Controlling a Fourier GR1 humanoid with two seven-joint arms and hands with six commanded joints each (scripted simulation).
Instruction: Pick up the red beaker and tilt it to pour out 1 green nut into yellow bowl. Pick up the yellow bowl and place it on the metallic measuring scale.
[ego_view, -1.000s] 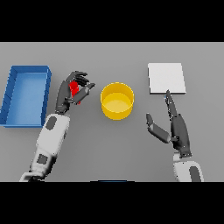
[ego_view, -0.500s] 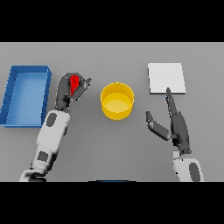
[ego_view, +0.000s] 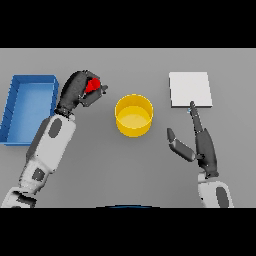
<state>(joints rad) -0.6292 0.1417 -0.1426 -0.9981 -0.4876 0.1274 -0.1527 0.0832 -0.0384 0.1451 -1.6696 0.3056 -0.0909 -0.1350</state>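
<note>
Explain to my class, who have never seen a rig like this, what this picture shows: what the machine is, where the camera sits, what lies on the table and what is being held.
This is a humanoid robot with two white and grey arms, each ending in a dark robot hand. The single picture comes from its head, looking down at the grey table. On the table lie a blue rectangular tray on the left, a round yellow bowl in the middle and a flat square metallic measuring scale on the right. The left robot hand has its fingers curled round a small red beaker, beside the bowl and to its left. The right robot hand holds nothing; its fingers are straight, just below the scale.
</note>
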